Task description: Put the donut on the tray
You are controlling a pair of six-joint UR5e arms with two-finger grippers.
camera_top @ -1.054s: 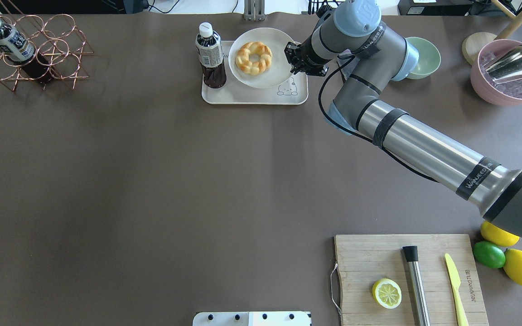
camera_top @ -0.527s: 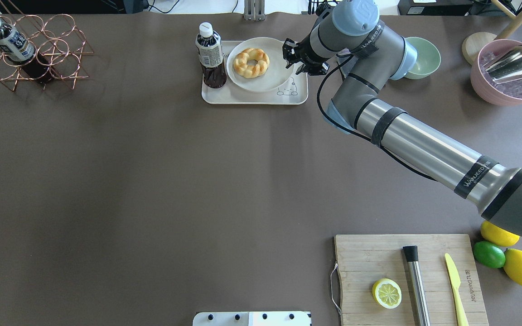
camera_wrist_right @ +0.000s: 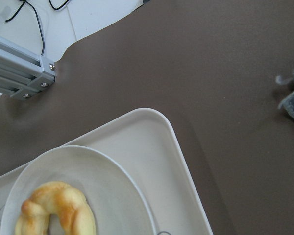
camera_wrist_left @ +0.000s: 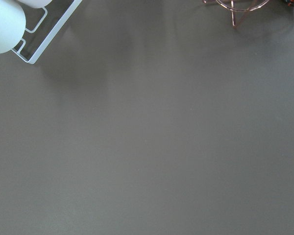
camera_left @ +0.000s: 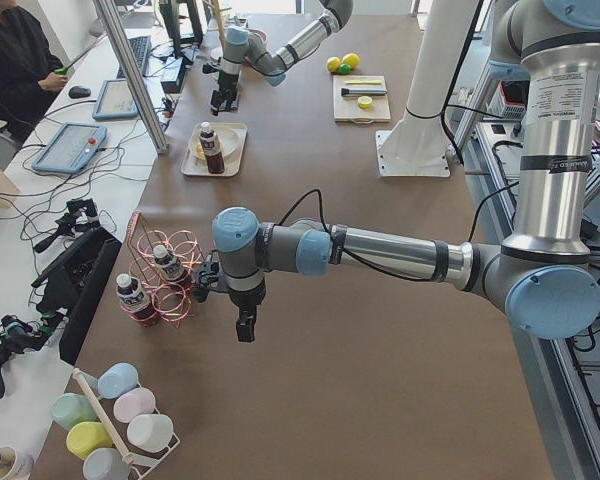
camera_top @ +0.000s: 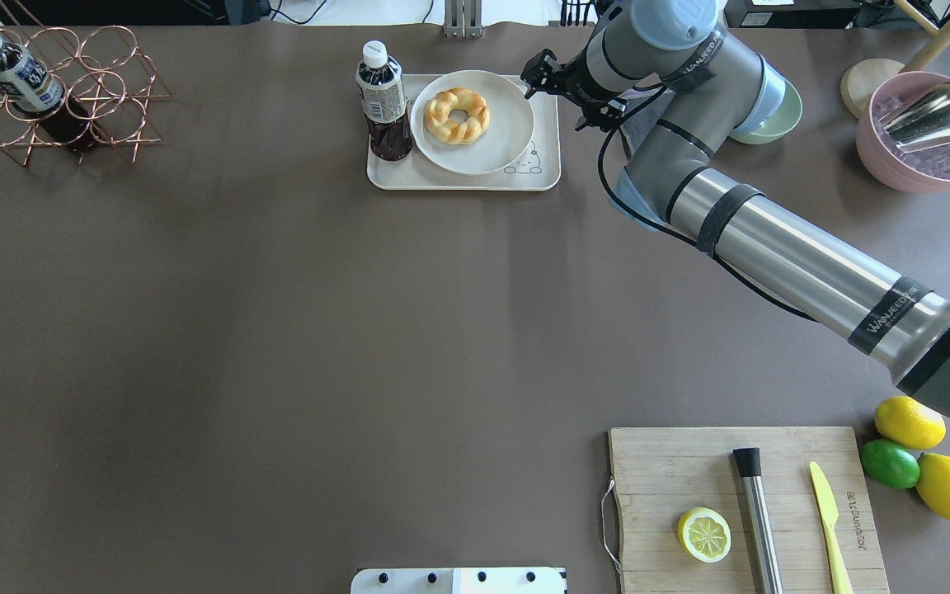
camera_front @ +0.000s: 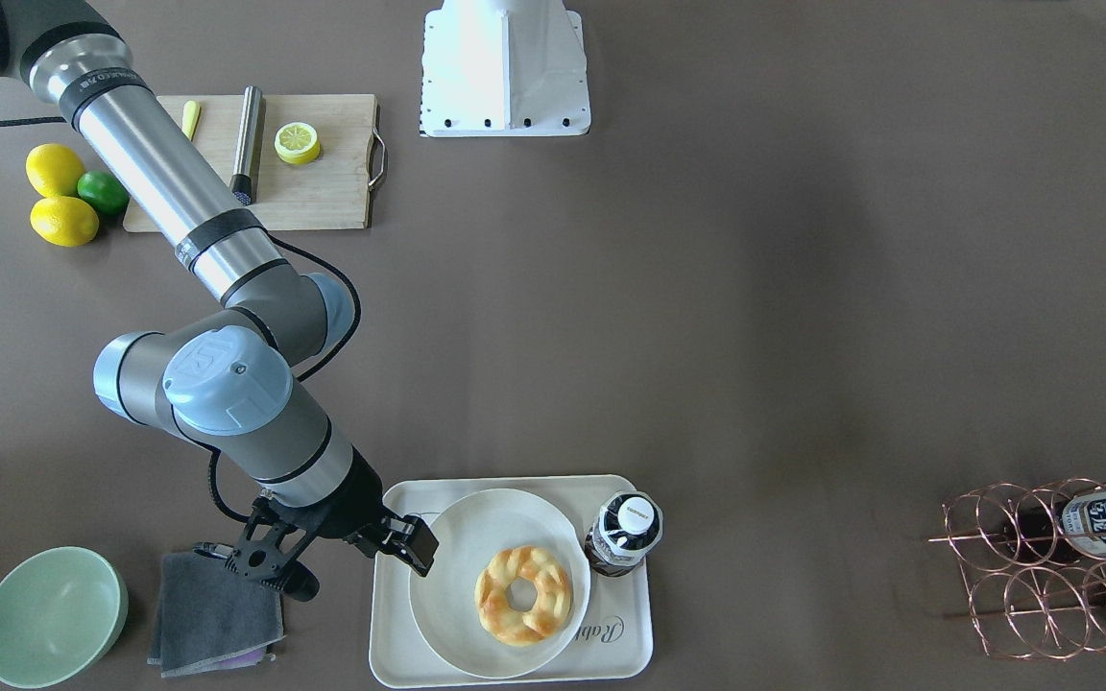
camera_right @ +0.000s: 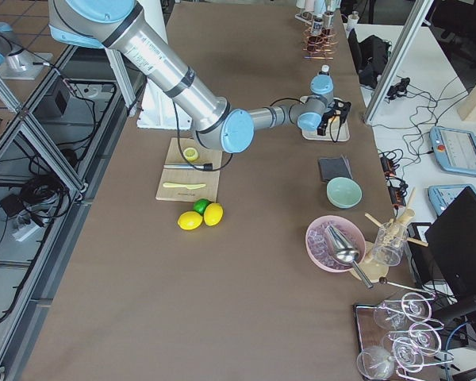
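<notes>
The braided golden donut (camera_top: pixel 457 115) lies on a round off-white plate (camera_top: pixel 508 132), and the plate rests flat on the cream tray (camera_top: pixel 442 180) with the bear drawing. Donut (camera_front: pixel 522 595), plate (camera_front: pixel 457 537) and tray (camera_front: pixel 390 662) also show in the front view, and the right wrist view shows the donut (camera_wrist_right: pixel 59 210) and tray rim (camera_wrist_right: pixel 152 142). My right gripper (camera_top: pixel 539 73) hovers at the plate's far right rim, open and holding nothing. My left gripper (camera_left: pixel 244 328) hangs above bare table by the wire rack; I cannot tell its state.
A dark drink bottle (camera_top: pixel 382 99) stands on the tray's left end, touching the plate. A grey cloth (camera_front: pixel 212 605) and green bowl (camera_front: pixel 52 614) lie right of the tray. A copper wire rack (camera_top: pixel 63 91), pink bowl (camera_top: pixel 928 132) and cutting board (camera_top: pixel 747 503) stand farther off.
The plate with the donut has come down from a raised, tilted hold to lie flat on the tray. My right gripper has let go of its rim and drawn back to the far right.
</notes>
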